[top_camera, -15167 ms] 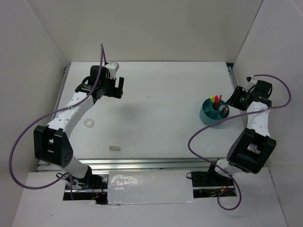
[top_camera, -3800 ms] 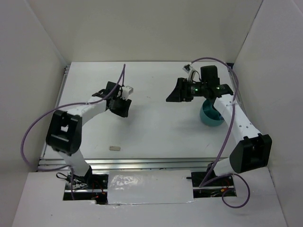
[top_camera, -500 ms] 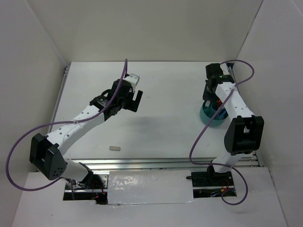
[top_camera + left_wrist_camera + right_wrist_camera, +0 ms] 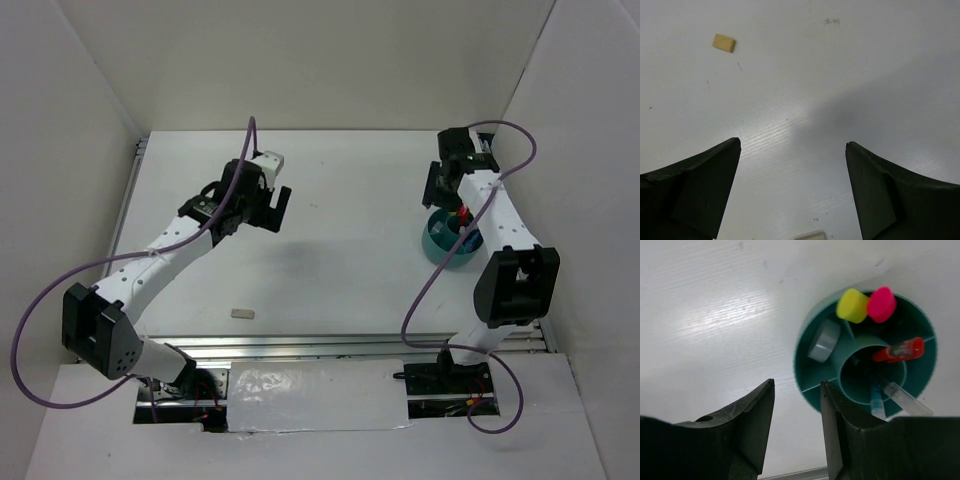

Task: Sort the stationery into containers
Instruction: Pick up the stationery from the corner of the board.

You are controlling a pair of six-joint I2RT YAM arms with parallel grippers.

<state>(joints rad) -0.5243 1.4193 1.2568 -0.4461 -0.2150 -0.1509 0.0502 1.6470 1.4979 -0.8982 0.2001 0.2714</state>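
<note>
White counter (image 4: 340,270) fills the overhead view. My left tool (image 4: 272,210) hangs over it, left of the middle, jaws spread wide with nothing between them. My right tool (image 4: 438,188) is over the far edge of the teal cup (image 4: 447,252), which stands on the right side of the counter. A small pale eraser (image 4: 240,312) lies alone near the front edge, well apart from both tools.

From my left wrist, the two dark fingers (image 4: 700,190) stand far apart over bare counter. A tan eraser (image 4: 724,43) lies flat well ahead and to the left. A pale piece (image 4: 810,235) is cut off by the bottom edge, and I cannot tell what it is.

From my right wrist, the jaws are moderately parted and empty, with the cup's near rim just beyond the fingertips (image 4: 765,395). In the outer ring of the cup, a yellow cap (image 4: 852,305) and a pink cap (image 4: 881,304) touch side by side, and a grey-white tape ring (image 4: 824,341) stands on edge in the next compartment. A red pen (image 4: 899,350) leans at the rim of the round middle compartment, which holds a blue-clear pen (image 4: 879,402).
</note>
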